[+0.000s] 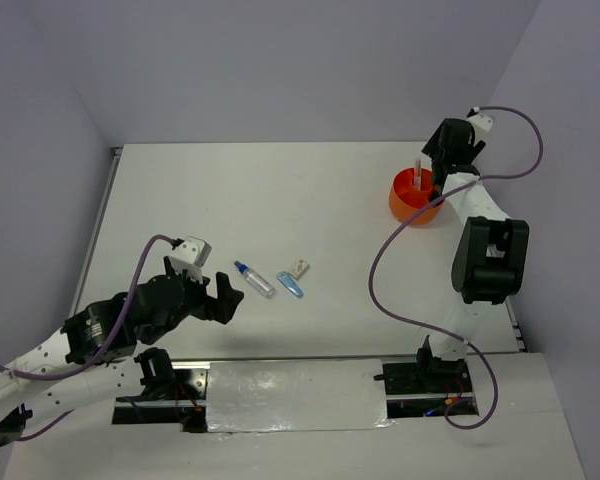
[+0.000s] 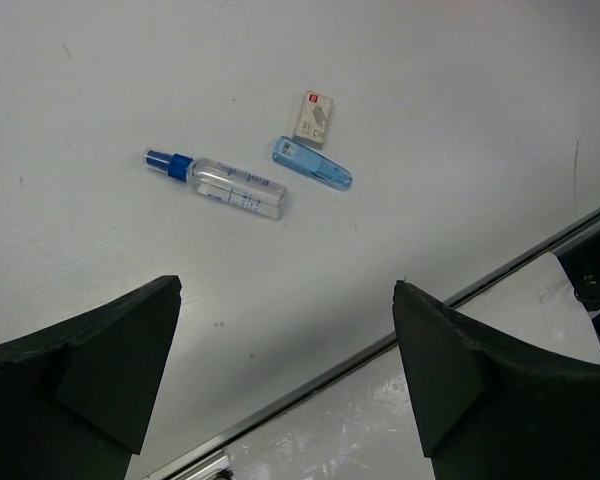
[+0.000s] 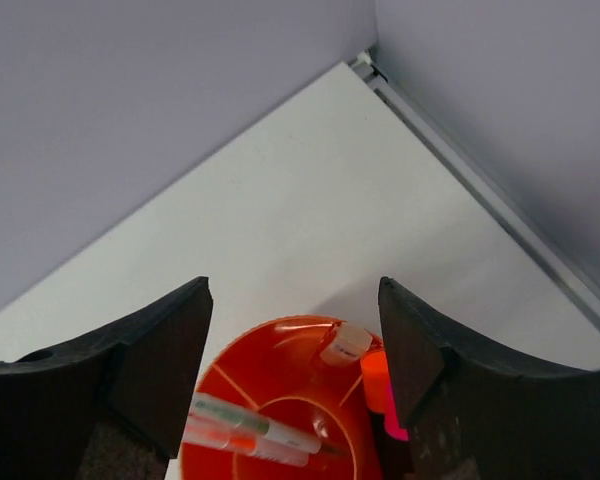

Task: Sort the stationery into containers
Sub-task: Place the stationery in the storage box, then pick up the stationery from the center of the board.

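- The left end effector (image 2: 290,370) hangs over the near left part of the worktop (image 1: 280,200). Its jaws are spread wide with nothing between them.
- Three items lie on the worktop just ahead of it, close to one another:
  - a clear tube (image 2: 220,185) with a blue cap, lying on its side;
  - a blue clip (image 2: 313,167) just beside the tube's plain end;
  - a small whitish block (image 2: 314,117) just beyond the clip, close to touching it.
- The right end effector (image 3: 295,300) is poised over the orange tub (image 1: 405,210) at the far right of the worktop. Its jaws are parted and hold nothing.
- Inside the tub, thin dividers split it into compartments.
  - Two thin pens (image 3: 250,428) stand nearly upright.
  - Orange and pink highlighter caps (image 3: 380,395) stand at the right side.
  - A small whitish-tipped piece (image 3: 345,343) leans at the far rim.
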